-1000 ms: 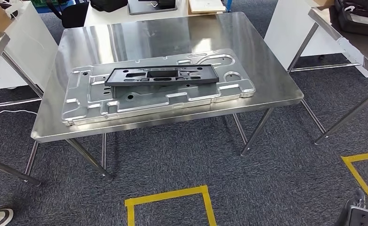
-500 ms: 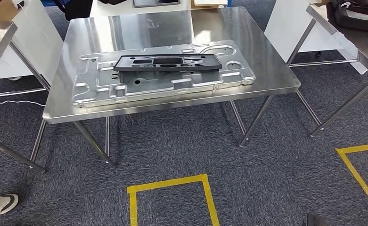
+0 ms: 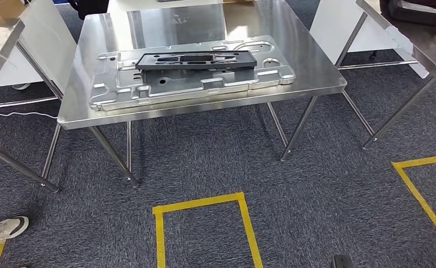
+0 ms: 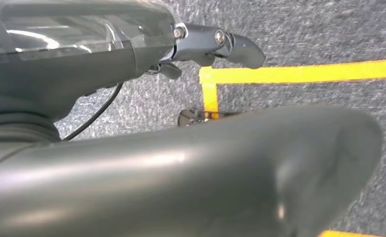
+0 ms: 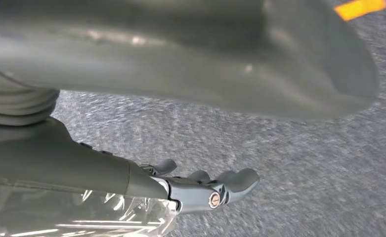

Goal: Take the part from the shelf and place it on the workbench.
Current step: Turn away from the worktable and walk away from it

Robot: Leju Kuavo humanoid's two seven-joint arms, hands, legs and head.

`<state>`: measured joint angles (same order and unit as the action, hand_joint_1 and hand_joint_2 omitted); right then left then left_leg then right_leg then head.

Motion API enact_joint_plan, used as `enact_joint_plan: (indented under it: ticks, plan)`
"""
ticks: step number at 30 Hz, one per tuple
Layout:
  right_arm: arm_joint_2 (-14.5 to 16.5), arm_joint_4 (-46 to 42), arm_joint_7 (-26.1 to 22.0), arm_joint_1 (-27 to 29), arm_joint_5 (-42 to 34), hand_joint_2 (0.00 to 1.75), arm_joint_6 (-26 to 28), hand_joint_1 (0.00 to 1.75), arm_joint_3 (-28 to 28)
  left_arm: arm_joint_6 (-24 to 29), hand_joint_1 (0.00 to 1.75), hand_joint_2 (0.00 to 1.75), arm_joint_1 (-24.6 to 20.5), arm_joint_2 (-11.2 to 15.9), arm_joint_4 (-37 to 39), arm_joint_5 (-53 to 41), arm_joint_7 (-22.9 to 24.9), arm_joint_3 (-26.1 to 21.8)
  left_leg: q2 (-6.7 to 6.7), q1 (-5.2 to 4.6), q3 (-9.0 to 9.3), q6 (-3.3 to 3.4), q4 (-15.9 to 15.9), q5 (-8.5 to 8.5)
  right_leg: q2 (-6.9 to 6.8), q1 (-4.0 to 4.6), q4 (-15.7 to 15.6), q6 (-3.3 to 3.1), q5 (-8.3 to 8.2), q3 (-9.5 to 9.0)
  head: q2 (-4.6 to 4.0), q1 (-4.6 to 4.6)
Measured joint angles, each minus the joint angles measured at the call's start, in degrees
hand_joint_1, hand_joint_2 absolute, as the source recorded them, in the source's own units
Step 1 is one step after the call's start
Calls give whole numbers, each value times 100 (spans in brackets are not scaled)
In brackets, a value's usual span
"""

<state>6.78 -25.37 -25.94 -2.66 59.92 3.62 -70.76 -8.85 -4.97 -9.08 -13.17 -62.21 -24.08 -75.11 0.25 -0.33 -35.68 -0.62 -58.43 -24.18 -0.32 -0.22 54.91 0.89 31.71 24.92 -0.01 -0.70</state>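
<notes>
- Grey carpet with yellow floor tape (image 3: 201, 204) fronts the steel tabletop (image 3: 316, 72).
- Black part (image 3: 196, 60) lies on the silver panel (image 3: 193, 84).
- Left hand (image 4: 210, 42) and right hand (image 5: 205, 190) hang empty, fingers loosely spread.
- Best retreat squarely, arms low.

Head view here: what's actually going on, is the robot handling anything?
Nothing is being handled. A black part lies on a stamped metal panel on the steel workbench. The left hand and right hand hang over grey carpet, holding nothing, fingers loosely extended. A person's shoe stands nearby.
</notes>
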Motion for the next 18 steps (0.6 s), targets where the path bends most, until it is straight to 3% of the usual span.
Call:
enact_joint_plan:
  ticks: [1,2,4,5,6,8,10,12,14,16,18]
  plan:
    - [-22,70,1,7,67,0,1,0,26,0,0,0,10,2,-2,2,-1,-1,-7,5,-46,-30,-62,-74,-15,-18,-13,-39,-35,64,1,3]
    - [-39,136,2,14,137,0,1,0,55,0,0,0,21,3,-4,6,-1,-2,-14,15,-103,-54,-220,-254,-38,-37,-25,-87,-80,133,1,5]
    - [-68,241,5,26,253,0,-2,0,111,-2,0,0,33,4,-5,15,-1,-4,-14,47,-232,-87,-842,-818,-95,-46,-22,-151,-173,248,1,11]
    - [-76,281,10,31,308,0,-3,0,134,-4,0,0,34,4,-5,19,-2,-4,-14,59,-282,-103,-1214,-1029,-134,-42,-15,-159,-216,303,1,12]
    - [-83,315,19,35,359,0,-4,0,155,-7,0,0,34,4,-5,20,-2,-4,-14,72,-288,-123,-1501,-1103,-177,-41,-1,-155,-256,361,1,13]
    - [-90,381,39,39,443,0,-11,0,196,-9,0,0,34,4,-5,20,-3,-4,4,113,-91,-167,-1562,-864,-272,-52,66,-132,-315,499,1,13]
    - [-97,439,58,45,508,0,-29,0,237,-9,0,0,25,4,-7,19,-5,-4,164,147,405,-215,-904,-603,-370,-61,184,-91,-338,632,1,14]
    - [-101,496,87,57,565,0,-44,0,275,-10,0,0,2,2,-7,14,-13,-3,332,127,812,-205,-209,-654,-469,-49,291,-19,-359,711,1,12]
    - [-102,544,127,58,600,0,-45,0,304,-13,0,0,-1,1,-7,7,-28,-3,295,94,872,-163,10,-747,-555,-43,330,67,-408,749,1,10]
    - [-104,582,172,45,616,0,-46,0,320,-13,0,0,17,1,-8,3,-40,-3,193,116,803,-109,47,-726,-505,-71,386,137,-346,811,1,9]
    - [-107,619,221,49,632,0,-51,0,326,-10,0,0,12,2,-10,0,-50,-4,128,138,703,-1,73,-664,-289,-97,750,177,18,965,1,5]
